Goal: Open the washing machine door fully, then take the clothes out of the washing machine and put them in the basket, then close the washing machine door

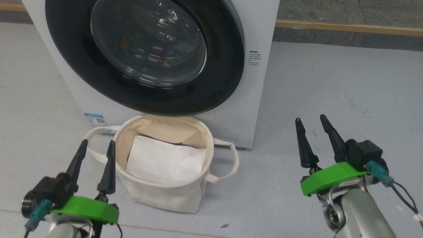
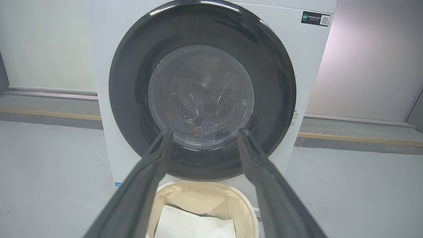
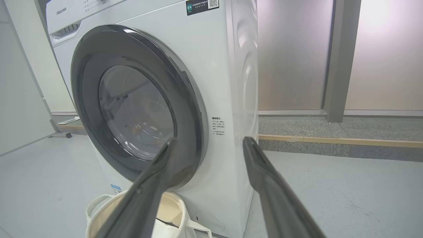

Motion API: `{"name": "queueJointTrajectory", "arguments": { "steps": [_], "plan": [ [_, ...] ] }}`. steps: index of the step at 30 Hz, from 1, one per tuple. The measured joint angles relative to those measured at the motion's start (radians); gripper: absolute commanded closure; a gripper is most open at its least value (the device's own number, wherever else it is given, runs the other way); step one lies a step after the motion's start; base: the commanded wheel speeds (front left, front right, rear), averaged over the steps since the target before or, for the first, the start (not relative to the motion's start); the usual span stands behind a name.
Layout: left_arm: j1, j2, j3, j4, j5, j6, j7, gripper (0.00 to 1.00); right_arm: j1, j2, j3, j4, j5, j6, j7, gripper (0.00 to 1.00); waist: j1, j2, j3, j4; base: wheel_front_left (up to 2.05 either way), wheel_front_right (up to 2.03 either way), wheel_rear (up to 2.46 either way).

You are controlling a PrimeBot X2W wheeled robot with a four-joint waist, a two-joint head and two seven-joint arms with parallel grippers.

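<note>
The white washing machine (image 1: 261, 29) (image 2: 314, 43) (image 3: 211, 66) stands ahead with its door (image 1: 228, 82) (image 2: 132, 66) (image 3: 188, 109) shut flat against the front. Through the glass I catch faint blue and orange bits of the clothes (image 1: 162, 61) (image 2: 198, 130) inside the drum. The cream basket (image 1: 172, 195) (image 2: 246, 206) (image 3: 99, 211) sits on the floor right below the door. My left gripper (image 1: 98, 143) (image 2: 205, 131) is open, hovering just left of the basket. My right gripper (image 1: 310, 119) (image 3: 209, 140) is open too, out to the right of the machine, holding nothing.
A folded white sheet (image 1: 165, 162) (image 2: 195, 224) lies in the basket. Grey floor (image 1: 347, 99) spreads to the right of the washer. A raised strip with a wooden edge (image 1: 347, 27) (image 3: 340, 142) runs along the back wall.
</note>
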Motion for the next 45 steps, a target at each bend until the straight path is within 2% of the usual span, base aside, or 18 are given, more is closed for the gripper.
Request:
{"name": "queueJointTrajectory", "arguments": {
  "steps": [25,33,34,35,36,42,45],
  "plan": [
    [0.0,0.0,0.005,0.001,-0.006,-0.001,0.0,0.0,0.0,0.0,0.016,0.004,0.008,0.0,0.0,0.0,0.0,0.0,0.003,-0.006,0.0,0.0,0.0],
    [0.001,0.001,-0.014,-0.012,-0.006,-0.014,0.0,0.0,-0.019,0.0,0.033,0.022,0.106,0.0,0.0,0.0,0.0,0.0,0.009,-0.009,0.0,0.0,0.0],
    [0.001,0.001,-0.017,-0.014,-0.006,-0.014,0.0,0.0,-0.029,-0.001,0.037,0.029,0.122,0.0,0.0,0.2,0.0,0.0,0.01,-0.008,0.0,0.0,0.0],
    [0.001,0.0,-0.021,-0.017,-0.006,-0.014,0.0,0.0,-0.041,-0.002,0.043,0.034,0.148,0.0,0.0,0.82,0.0,0.0,0.012,-0.007,0.0,0.0,0.0],
    [0.002,-0.001,-0.023,-0.02,-0.006,-0.014,0.0,0.0,-0.053,-0.002,0.049,0.041,0.175,0.0,0.0,1.0,0.0,0.0,0.014,-0.006,0.0,0.0,0.0],
    [0.003,-0.017,-0.038,-0.035,-0.006,-0.014,0.0,0.0,-0.141,-0.008,0.055,0.1,0.337,0.0,0.0,1.0,0.0,0.0,0.045,0.007,0.0,0.0,0.0],
    [0.003,-0.026,-0.049,-0.037,-0.006,-0.014,0.0,0.0,-0.203,-0.047,0.063,0.117,0.438,0.0,0.021,1.0,0.0,0.0,0.069,0.019,0.0,0.0,0.0]
  ]
}}
